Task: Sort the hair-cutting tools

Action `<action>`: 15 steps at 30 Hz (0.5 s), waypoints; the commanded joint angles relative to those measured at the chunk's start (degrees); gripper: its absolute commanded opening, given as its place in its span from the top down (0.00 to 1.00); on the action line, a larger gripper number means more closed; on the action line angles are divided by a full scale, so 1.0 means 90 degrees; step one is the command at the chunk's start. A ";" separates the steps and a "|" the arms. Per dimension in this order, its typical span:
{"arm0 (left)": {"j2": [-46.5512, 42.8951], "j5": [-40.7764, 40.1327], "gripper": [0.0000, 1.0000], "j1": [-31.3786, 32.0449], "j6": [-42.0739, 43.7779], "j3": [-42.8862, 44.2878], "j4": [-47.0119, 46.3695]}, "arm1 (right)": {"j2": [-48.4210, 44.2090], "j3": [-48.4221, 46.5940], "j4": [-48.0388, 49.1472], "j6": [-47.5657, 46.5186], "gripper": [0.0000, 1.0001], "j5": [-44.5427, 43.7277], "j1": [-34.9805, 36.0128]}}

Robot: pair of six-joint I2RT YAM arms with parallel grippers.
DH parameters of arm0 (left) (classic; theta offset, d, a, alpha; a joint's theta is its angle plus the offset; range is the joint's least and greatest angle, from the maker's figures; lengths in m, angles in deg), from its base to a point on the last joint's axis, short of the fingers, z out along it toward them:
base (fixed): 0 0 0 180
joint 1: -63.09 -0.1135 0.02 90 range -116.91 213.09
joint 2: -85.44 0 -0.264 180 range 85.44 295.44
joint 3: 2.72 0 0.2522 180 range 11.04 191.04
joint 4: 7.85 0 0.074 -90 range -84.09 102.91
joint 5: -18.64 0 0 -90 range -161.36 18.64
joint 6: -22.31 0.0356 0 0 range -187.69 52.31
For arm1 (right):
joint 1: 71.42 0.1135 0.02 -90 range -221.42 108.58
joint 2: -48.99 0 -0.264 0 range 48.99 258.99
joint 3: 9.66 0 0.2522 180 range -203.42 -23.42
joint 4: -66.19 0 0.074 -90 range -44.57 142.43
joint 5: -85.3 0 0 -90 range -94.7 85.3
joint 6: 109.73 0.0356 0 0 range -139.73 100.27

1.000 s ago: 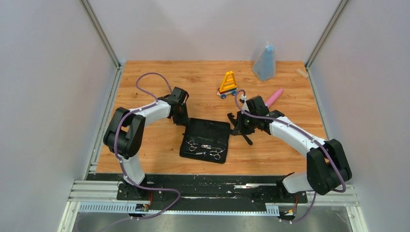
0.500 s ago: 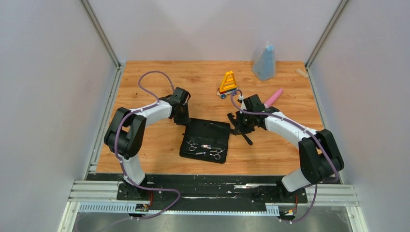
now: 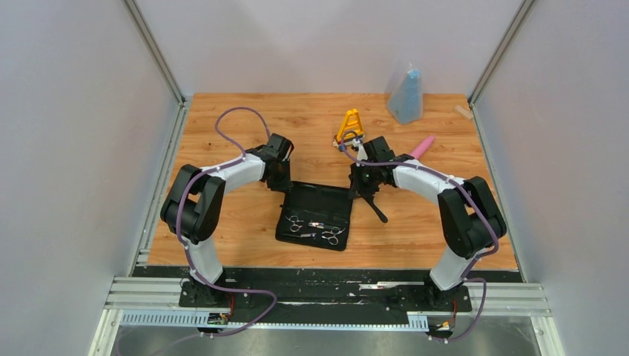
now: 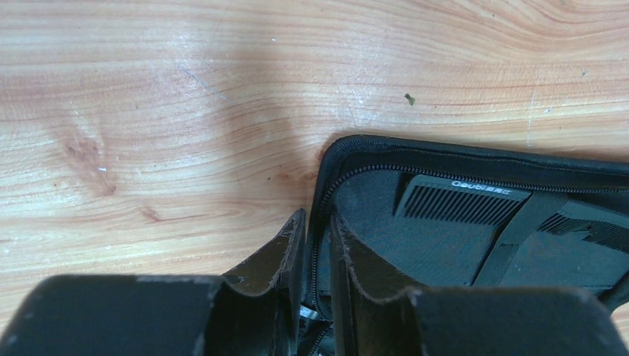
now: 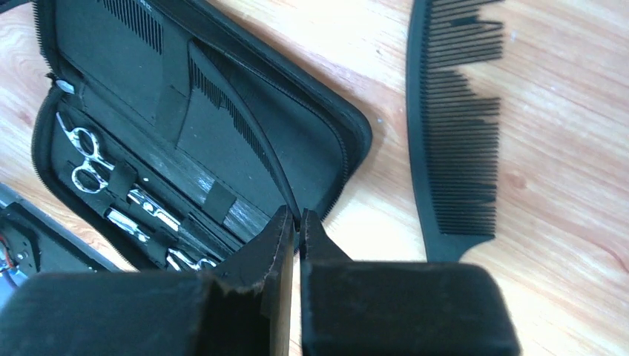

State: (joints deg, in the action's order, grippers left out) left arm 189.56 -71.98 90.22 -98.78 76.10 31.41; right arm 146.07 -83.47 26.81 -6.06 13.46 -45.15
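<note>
An open black zip case (image 3: pixel 315 215) lies mid-table. Two silver scissors (image 5: pixel 83 152) (image 5: pixel 185 259) sit strapped in its lower half. One black comb (image 4: pixel 460 200) is tucked in the upper pocket. My left gripper (image 4: pixel 317 222) is shut on the case's zipper rim at its far left corner (image 3: pixel 282 184). My right gripper (image 5: pixel 297 216) is shut on the end of a thin flat black comb (image 5: pixel 222 104), which reaches over the case's right side. A black comb with a handle (image 5: pixel 452 126) lies on the wood just right of the case.
A yellow-orange wheeled toy (image 3: pixel 350 126) stands just behind the right gripper. Right of it lies a pink wand (image 3: pixel 421 147). A blue bagged object (image 3: pixel 406 96) and a small wooden piece (image 3: pixel 463 111) sit at the back right. Grey walls flank the table.
The right arm has lowered its comb a little at the case's right edge. The left gripper has stayed on the case's corner.
</note>
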 commanded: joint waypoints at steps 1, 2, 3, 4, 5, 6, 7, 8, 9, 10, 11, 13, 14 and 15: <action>0.0326 0.0030 0.74 0.0184 0.0013 -0.0157 0.0066 | 0.0300 -0.0402 0.0515 0.0036 0.99 0.0196 0.0104; 0.0316 0.0030 0.74 0.0186 0.0001 -0.0175 0.0057 | 0.0385 -0.0457 0.0521 0.0083 0.99 0.0215 0.0121; 0.0292 0.0030 0.74 0.0188 -0.0019 -0.0186 0.0050 | 0.0471 -0.0508 0.0529 0.0103 0.98 0.0219 0.0151; 0.0280 0.0030 0.74 0.0188 -0.0030 -0.0212 0.0059 | 0.0548 -0.0577 0.0523 0.0116 0.96 0.0199 0.0192; 0.0258 -0.0014 0.74 0.0188 -0.0063 -0.0219 0.0100 | 0.0610 -0.0625 0.0529 0.0128 0.94 0.0170 0.0220; 0.0248 -0.0055 0.74 0.0188 -0.0086 -0.0225 0.0132 | 0.0671 -0.0661 0.0530 0.0147 0.93 0.0160 0.0250; 0.0229 -0.0184 0.74 0.0188 -0.0126 -0.0221 0.0228 | 0.0725 -0.0708 0.0518 0.0179 0.90 0.0155 0.0276; 0.0219 -0.0258 0.74 0.0188 -0.0142 -0.0223 0.0275 | 0.0777 -0.0747 0.0510 0.0201 0.87 0.0145 0.0296; 0.0187 -0.0425 0.74 0.0181 -0.0179 -0.0225 0.0368 | 0.0809 -0.0774 0.0496 0.0234 0.81 0.0116 0.0316; 0.0174 -0.0515 0.74 0.0175 -0.0193 -0.0248 0.0399 | 0.0828 -0.0787 0.0476 0.0267 0.74 0.0038 0.0322; 0.0124 -0.0638 0.74 0.0160 -0.0221 -0.0267 0.0421 | 0.0829 -0.0788 0.0461 0.0300 0.66 -0.0079 0.0329; 0.0049 -0.0694 0.74 0.0100 -0.0268 -0.0345 0.0416 | 0.0786 -0.0779 0.0431 0.0313 0.52 -0.0385 0.0324; 0.0027 -0.0693 0.75 0.0076 -0.0277 -0.0386 0.0403 | 0.0741 -0.0779 0.0409 0.0303 0.48 -0.0557 0.0324; -0.0015 -0.0705 0.75 0.0040 -0.0298 -0.0399 0.0393 | 0.0695 -0.0792 0.0386 0.0298 0.45 -0.0720 0.0324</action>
State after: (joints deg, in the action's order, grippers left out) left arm 188.99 -74.80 90.96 -100.46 75.55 31.38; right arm 153.46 -88.52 28.45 -3.50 13.33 -42.53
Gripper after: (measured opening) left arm 0.258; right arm 0.492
